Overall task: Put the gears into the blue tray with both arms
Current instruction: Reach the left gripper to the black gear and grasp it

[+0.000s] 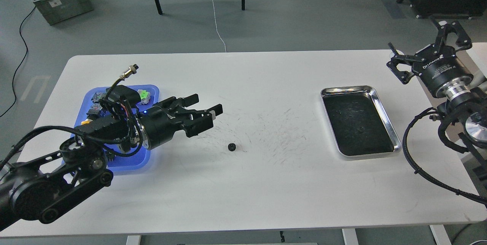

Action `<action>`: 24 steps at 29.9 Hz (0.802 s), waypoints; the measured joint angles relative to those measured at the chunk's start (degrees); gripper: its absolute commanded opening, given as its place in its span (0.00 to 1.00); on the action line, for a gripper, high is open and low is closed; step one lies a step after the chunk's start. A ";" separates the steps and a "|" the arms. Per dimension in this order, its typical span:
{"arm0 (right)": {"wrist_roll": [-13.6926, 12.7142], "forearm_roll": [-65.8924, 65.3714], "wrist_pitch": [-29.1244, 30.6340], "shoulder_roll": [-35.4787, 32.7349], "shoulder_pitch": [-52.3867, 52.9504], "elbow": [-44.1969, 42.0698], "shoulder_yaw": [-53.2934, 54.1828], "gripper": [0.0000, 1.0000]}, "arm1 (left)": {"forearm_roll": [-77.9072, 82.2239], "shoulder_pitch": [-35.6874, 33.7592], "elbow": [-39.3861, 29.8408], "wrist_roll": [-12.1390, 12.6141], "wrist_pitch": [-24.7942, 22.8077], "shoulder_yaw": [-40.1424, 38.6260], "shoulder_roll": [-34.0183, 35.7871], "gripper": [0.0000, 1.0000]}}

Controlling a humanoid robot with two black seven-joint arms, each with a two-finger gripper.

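**One gear loose on the table, trays at either end**

A single small black gear (231,147) lies on the white table (243,191), near the middle and apart from both containers. It sits just below and to the right of the left gripper (207,105), whose two fingers are spread apart and hold nothing. The left arm reaches in over the blue tray (152,89) and covers most of it.

The blue tray stands at the table's left side. In its visible far part are several push-button switches, among them one with a green cap (143,95) and one with a yellow cap (88,122). Whether a gear lies in the tray cannot be told, since the arm hides the inside.

The steel tray (384,104) stands at the right side, its dark inside showing only a few tiny specks.

The right gripper (422,41) hangs off the table's far right corner, fingers wide apart and empty.
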 measured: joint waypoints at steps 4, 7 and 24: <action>0.14 0.06 1.58 1.03 -0.76 -2.66 -0.01 0.99 | 8.49 0.11 4.13 0.22 2.11 2.20 -3.52 0.96; 0.21 0.06 2.81 1.23 -1.33 -4.06 -0.08 0.99 | 9.59 0.39 7.97 0.28 3.67 2.95 -6.63 0.96; 0.52 0.06 2.95 1.58 -2.45 -4.51 -1.00 0.99 | 9.74 3.70 16.20 2.77 6.68 3.07 -14.66 0.86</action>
